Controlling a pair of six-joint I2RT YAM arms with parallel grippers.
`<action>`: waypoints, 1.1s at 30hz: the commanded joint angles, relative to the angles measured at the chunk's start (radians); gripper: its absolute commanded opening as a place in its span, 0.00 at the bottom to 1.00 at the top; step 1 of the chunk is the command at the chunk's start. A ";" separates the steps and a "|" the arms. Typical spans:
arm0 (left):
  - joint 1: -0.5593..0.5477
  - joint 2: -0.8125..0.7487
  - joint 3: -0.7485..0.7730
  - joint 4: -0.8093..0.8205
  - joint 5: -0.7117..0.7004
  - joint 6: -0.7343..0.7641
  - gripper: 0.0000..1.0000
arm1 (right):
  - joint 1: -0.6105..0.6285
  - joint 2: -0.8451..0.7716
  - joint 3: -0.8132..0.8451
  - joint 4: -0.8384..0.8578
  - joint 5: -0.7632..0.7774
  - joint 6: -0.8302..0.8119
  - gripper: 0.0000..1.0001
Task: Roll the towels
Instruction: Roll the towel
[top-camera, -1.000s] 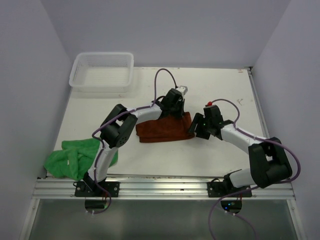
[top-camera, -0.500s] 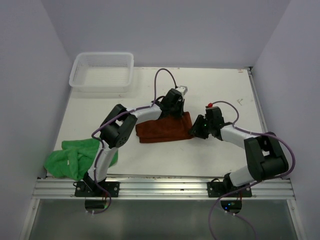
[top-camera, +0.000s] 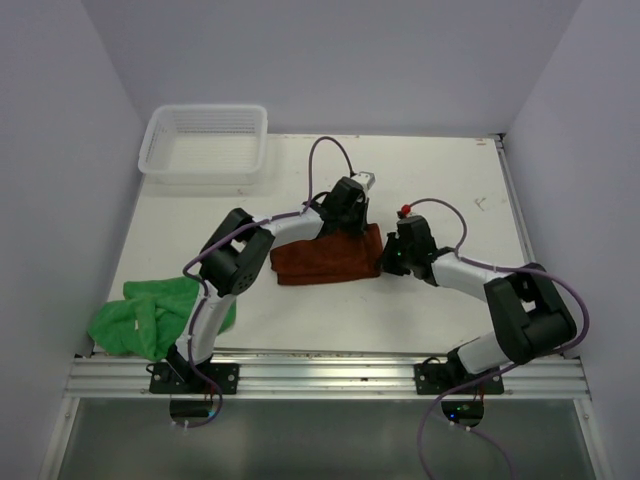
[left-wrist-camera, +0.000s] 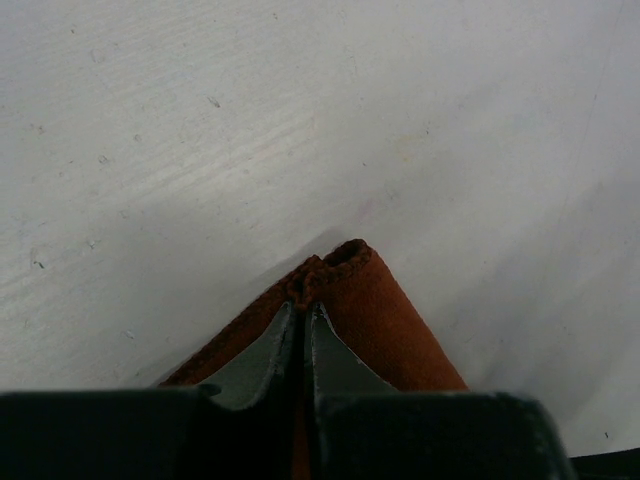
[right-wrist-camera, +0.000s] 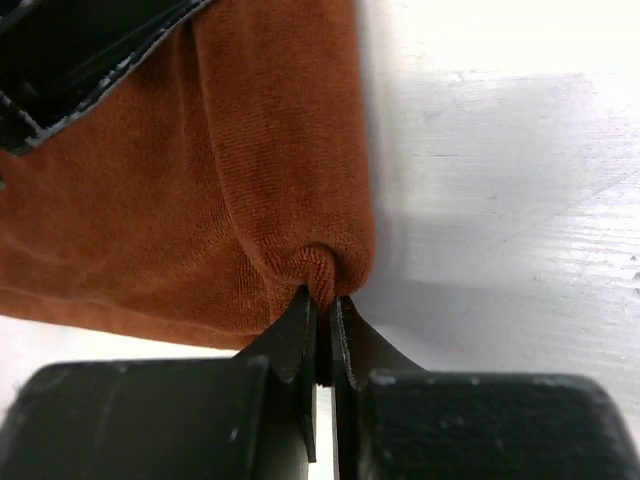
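**Q:** How are the two arms posed?

**A:** The left arm rises from its base at the near left, bends at the elbow and stretches right across the white table (top-camera: 450, 180). Its black left gripper (top-camera: 350, 215) sits at the far edge of a rust-brown terry towel (top-camera: 325, 260). The right arm folds low with its elbow out to the right and its forearm pointing left, so the right gripper (top-camera: 390, 260) meets the towel's right end.

**Q:** What are the grippers doing?

**A:** Both are clamped on that towel. In the left wrist view the fingers press together, and a corner of brown cloth pokes out past their tips. In the right wrist view the fingers almost touch, pinching a small pucker at the cloth's edge.

**Q:** How do the towels look, and where are they?

**A:** The brown one lies mid-table, folded into a thick band running left to right, with a soft rounded fold near the right end. A bright green terry towel (top-camera: 140, 315) lies crumpled at the near-left corner beside the left arm's base, well apart from both grippers. A white plastic mesh basket (top-camera: 205, 108) stands at the far left.
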 joint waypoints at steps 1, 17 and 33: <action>0.002 -0.062 -0.003 0.001 -0.029 0.000 0.07 | 0.089 -0.019 0.030 -0.084 0.212 -0.069 0.00; 0.022 -0.160 0.043 -0.064 0.040 -0.026 0.51 | 0.272 -0.026 0.109 -0.241 0.598 -0.101 0.00; 0.002 -0.136 0.048 -0.039 0.216 -0.154 0.63 | 0.308 -0.049 0.070 -0.195 0.668 -0.075 0.00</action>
